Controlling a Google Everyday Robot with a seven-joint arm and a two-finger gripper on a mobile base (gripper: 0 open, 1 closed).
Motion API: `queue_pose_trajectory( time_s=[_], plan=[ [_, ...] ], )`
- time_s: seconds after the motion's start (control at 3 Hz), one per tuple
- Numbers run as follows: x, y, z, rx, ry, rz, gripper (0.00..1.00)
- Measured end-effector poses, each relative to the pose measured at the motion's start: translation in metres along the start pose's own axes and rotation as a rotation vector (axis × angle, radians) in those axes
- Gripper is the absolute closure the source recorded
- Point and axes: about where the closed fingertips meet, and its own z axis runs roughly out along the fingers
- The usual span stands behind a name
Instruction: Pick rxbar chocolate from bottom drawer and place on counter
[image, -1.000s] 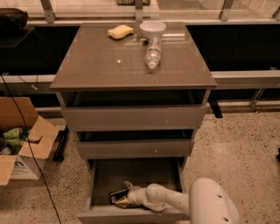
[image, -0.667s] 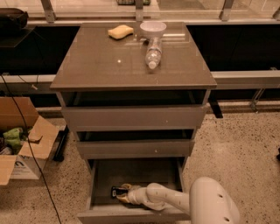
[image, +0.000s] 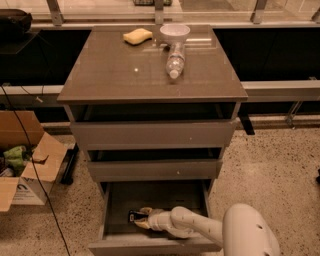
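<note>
Your rxbar chocolate (image: 133, 216), a small flat dark wrapped bar, was held in your gripper, just off the floor of the bottom drawer (image: 160, 199), near its left wall and about midway between back and front. That drawer, a shallow grey box with a plain flat front, was pulled fully out. Your gripper (image: 140, 218) was down inside it at the bar's right end, its two tan fingers (image: 145, 211) closed with the bar's end between them. They pressed the wrapper. The smooth white rounded arm (image: 200, 227) reached in from the drawer's front right corner.

Above, the middle drawer (image: 155, 170) and top drawer (image: 152, 134) showed flat grey fronts, each standing slightly out.

The counter (image: 120, 75), a glossy grey-brown square top, carried three things along its back half. A clear plastic bottle (image: 175, 61) lay on its side, cap toward the front edge. A white round bowl (image: 174, 33) sat just behind it at the back edge, and a soft yellow sponge (image: 137, 36) lay to the bowl's left.

On the speckled floor (image: 270, 165) to the left stood an open cardboard box (image: 30, 165).
</note>
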Motion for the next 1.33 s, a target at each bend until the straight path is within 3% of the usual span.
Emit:
queue_pose_trajectory(
  time_s=[0.33,0.67,1.0,1.33],
  plan=[
    [-0.035,-0.007,-0.033,0.003,-0.036,0.023,1.00],
    [-0.079,0.004,-0.083,-0.032,-0.068,-0.004,1.00],
    [-0.123,0.025,-0.145,-0.072,-0.092,-0.068,1.00],
    [-0.168,0.049,-0.211,-0.071,-0.124,-0.163,1.00]
  ],
)
